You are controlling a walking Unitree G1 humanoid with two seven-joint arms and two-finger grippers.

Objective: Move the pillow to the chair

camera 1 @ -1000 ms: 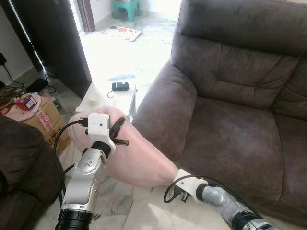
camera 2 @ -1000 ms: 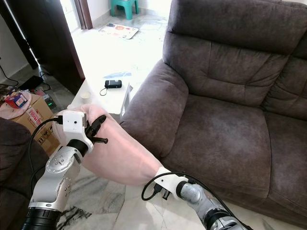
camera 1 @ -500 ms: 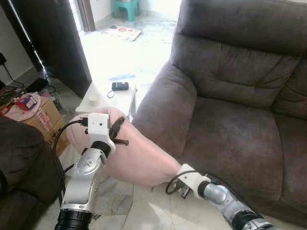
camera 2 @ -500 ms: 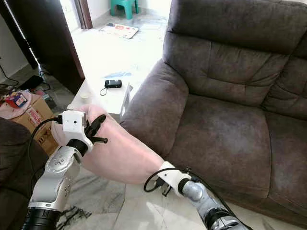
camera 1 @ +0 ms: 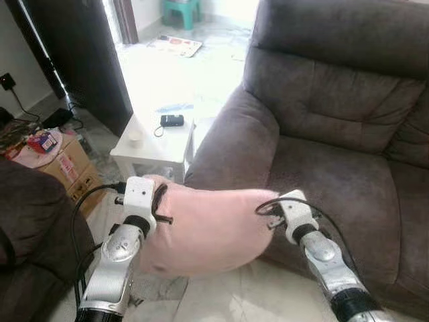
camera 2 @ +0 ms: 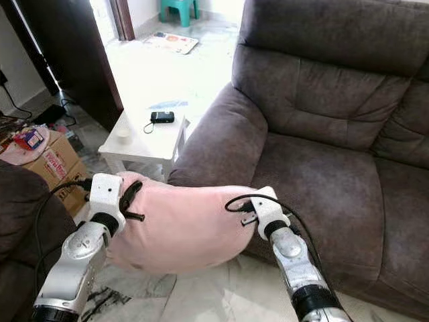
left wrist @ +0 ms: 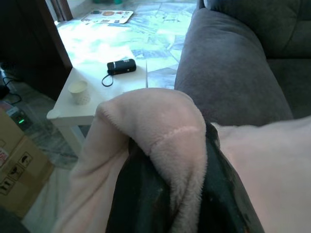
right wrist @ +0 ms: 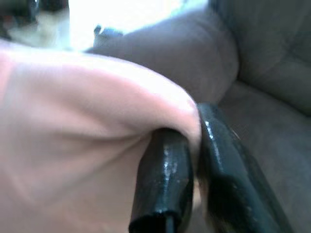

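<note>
A soft pink pillow (camera 1: 211, 225) hangs level in the air between my two arms, just in front of the armrest of the dark brown armchair (camera 1: 335, 141). My left gripper (camera 1: 159, 204) is shut on the pillow's left corner; its black fingers (left wrist: 146, 194) pinch a fold of pink fabric. My right gripper (camera 1: 271, 211) is shut on the pillow's right corner, close to the chair's seat cushion (camera 2: 322, 191); its fingers (right wrist: 167, 179) clamp the pink edge.
A small white side table (camera 1: 157, 137) stands left of the armrest with a black device (camera 1: 171, 121) and a small cup (camera 1: 136, 138) on it. Cardboard boxes (camera 1: 57, 161) sit at the left, a dark sofa edge (camera 1: 27, 221) at the lower left.
My right gripper has risen with its corner of the pillow, by about a hand's width. The pillow now hangs level instead of slanting down to the right.
</note>
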